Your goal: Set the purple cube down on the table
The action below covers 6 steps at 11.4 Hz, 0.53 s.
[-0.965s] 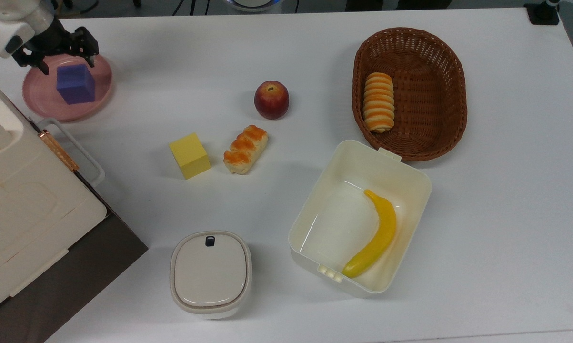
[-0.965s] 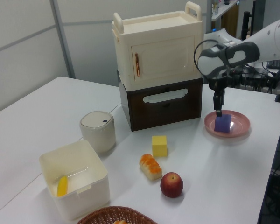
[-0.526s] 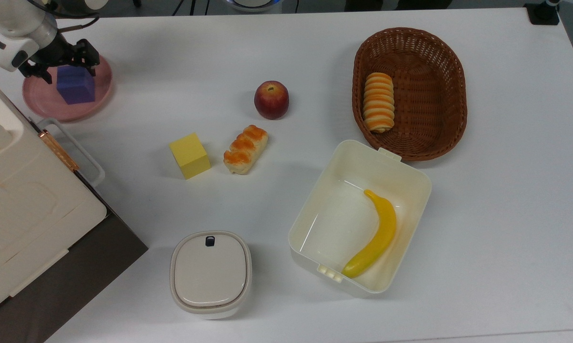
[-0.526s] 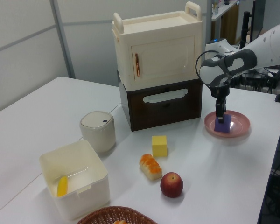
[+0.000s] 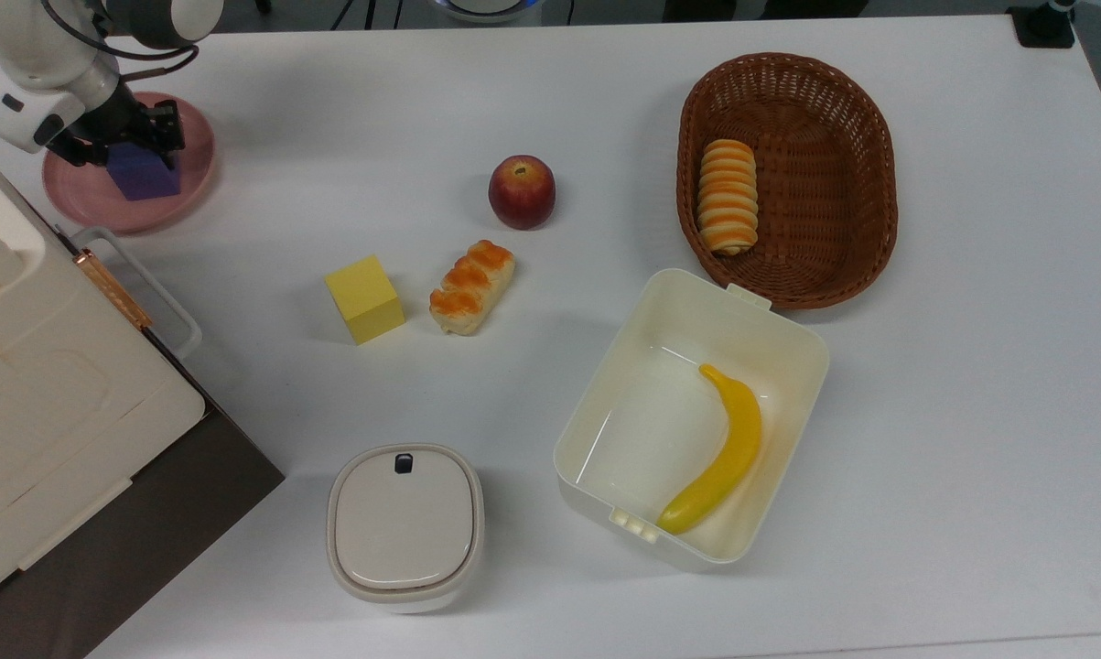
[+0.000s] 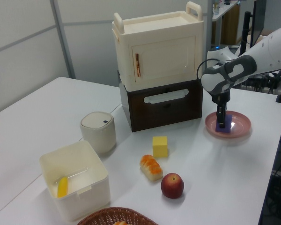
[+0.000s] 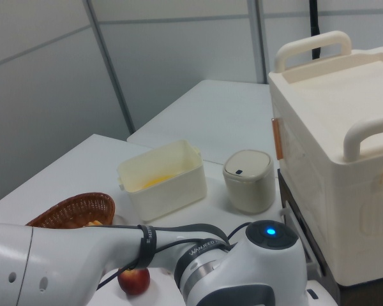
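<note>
**Cube not yet lifted from the plate**

The task looks to be in its opening stage. The purple cube [image 5: 145, 174] sits on the round pink plate [image 5: 83, 197] in the upper left of the top view, and at the right of the left view. Nothing has reached the table [image 5: 605, 137]. The gripper [image 5: 127, 137] is low over the cube, a dark finger to either side of it, spread wide enough to straddle it (whether the pads already touch its faces I cannot tell). Closing is under way; lifting, carrying off the plate and setting down all appear left to do.

The cube is a small matte blue-violet block with plain faces, resting flat; its top is partly hidden under the gripper.
</note>
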Each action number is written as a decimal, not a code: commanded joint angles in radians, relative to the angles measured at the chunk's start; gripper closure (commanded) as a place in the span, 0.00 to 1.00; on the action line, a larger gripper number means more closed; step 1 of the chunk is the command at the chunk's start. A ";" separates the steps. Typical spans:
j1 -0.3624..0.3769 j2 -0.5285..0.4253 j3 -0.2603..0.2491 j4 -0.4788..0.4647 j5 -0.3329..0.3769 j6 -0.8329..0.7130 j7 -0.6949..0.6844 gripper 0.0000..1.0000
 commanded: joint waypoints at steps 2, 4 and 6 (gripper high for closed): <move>0.011 -0.101 0.013 -0.017 -0.003 -0.040 0.034 0.58; 0.052 -0.143 0.039 -0.017 -0.001 -0.081 0.118 0.57; 0.155 -0.152 0.040 -0.017 -0.001 -0.092 0.267 0.57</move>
